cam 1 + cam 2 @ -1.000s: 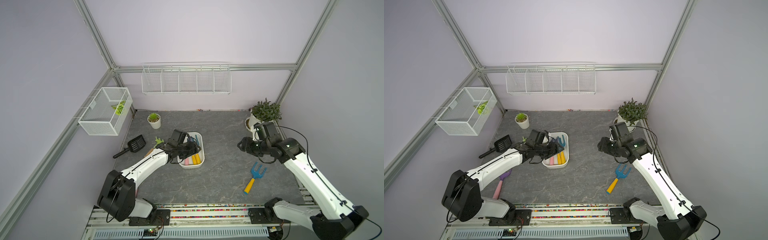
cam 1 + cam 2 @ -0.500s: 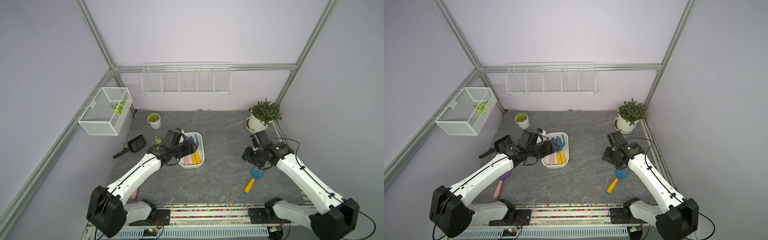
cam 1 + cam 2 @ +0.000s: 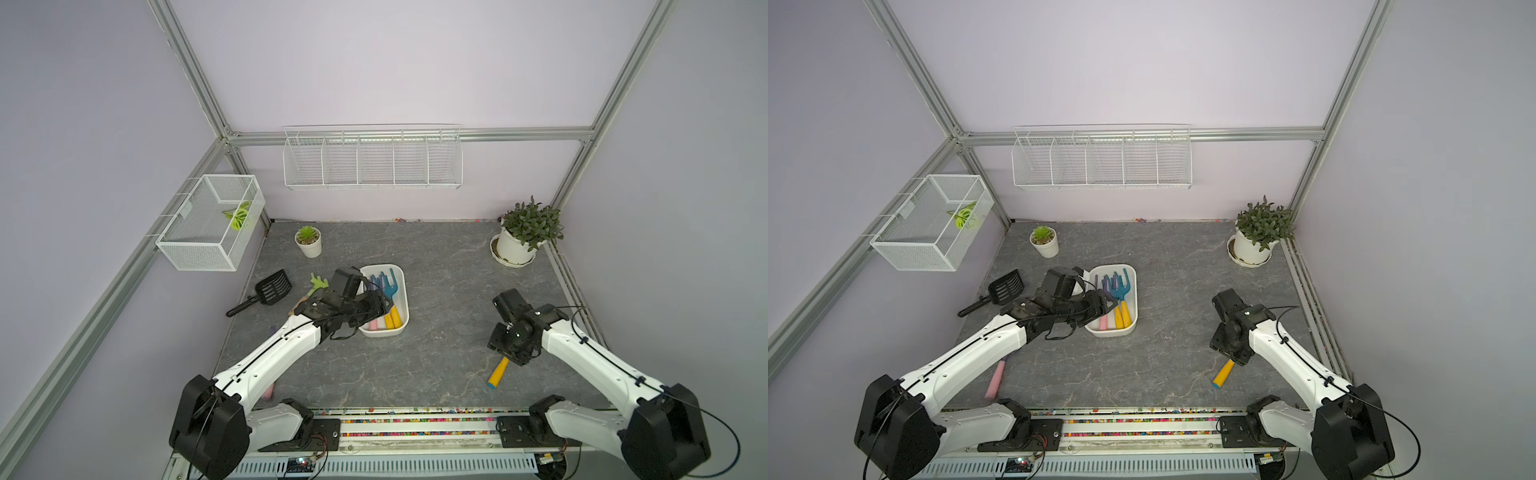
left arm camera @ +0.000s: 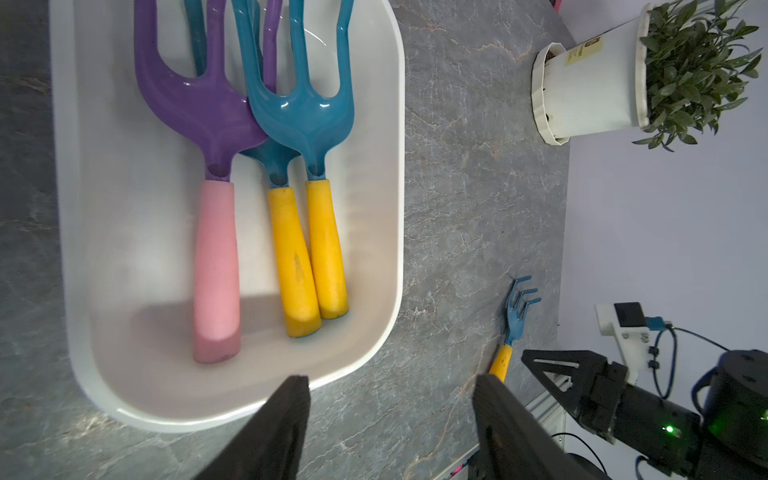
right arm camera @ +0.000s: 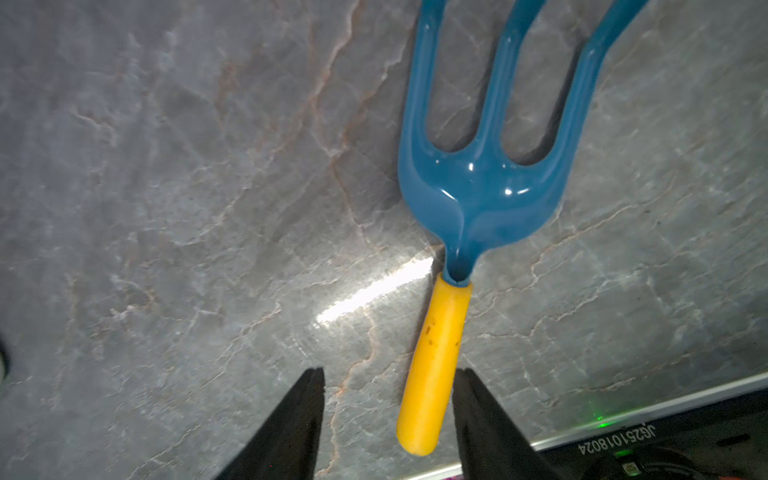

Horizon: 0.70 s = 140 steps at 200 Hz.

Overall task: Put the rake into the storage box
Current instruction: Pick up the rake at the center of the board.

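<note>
Near right: rake (image 3: pixel 498 372) lies flat on the desk (image 3: pixel 436 291), yellow handle pointing near-left, blue head far-right. In both top views the head is hidden under the right arm. It is not in the box; it sits well to the right of it.

Right claw (image 5: pixel 390 372) is directly over the rake, fingers apart. In the right wrist view the handle (image 5: pixel 436 365) lies between the fingers, close beside one of them. It is not clamped, and I can't tell whether there is contact.

Near left: a pink handle (image 3: pixel 995 380) pokes out from under the left arm, with the rest hidden.

Middle: storage box (image 3: pixel 384 331) is left of centre, long side running near to far. Inside are a purple rake (image 4: pixel 195 95) with a pink grip and two blue rakes (image 4: pixel 307 112) with yellow grips. Their heads are at the far end and the grips at the near end.

Left claw (image 4: pixel 390 378) is over the left side of the box, fingers apart and empty.

Left of the box: a green tool head (image 3: pixel 319 283) partly behind the left arm, then a black scoop (image 3: pixel 272 286) further left.

Far: small potted plant (image 3: pixel 308 243) at the left, bigger potted plant (image 3: pixel 513 249) in the right corner.

Walls: mesh basket (image 3: pixel 208 249) on the left wall with a leaf (image 3: pixel 237 216) in it, and a wire rack (image 3: pixel 372 162) on the far wall.
</note>
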{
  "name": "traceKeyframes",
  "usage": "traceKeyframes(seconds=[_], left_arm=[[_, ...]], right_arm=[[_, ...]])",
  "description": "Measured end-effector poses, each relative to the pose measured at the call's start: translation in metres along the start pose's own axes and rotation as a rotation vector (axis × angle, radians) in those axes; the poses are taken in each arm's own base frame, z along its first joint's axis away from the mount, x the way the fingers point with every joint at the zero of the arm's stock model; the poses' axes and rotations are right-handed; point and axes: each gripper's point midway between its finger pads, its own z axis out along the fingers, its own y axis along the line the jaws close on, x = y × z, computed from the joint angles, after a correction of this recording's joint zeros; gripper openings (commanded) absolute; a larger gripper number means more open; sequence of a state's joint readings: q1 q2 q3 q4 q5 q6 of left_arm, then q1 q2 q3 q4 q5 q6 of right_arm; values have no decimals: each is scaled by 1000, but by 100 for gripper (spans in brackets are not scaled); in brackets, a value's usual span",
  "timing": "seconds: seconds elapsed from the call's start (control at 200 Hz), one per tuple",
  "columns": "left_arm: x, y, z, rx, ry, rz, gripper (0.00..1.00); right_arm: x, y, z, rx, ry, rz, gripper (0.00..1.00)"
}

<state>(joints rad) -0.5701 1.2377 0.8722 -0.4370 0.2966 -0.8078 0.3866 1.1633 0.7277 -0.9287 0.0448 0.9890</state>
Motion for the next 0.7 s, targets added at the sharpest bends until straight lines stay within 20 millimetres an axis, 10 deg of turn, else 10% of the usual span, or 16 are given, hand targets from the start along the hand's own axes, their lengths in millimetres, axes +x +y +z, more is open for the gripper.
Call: traceKeyframes(seconds=[0.7], left_arm=[[1, -1, 6, -2, 27, 6, 68]], right_arm=[[6, -14, 29, 16, 9, 82, 43]])
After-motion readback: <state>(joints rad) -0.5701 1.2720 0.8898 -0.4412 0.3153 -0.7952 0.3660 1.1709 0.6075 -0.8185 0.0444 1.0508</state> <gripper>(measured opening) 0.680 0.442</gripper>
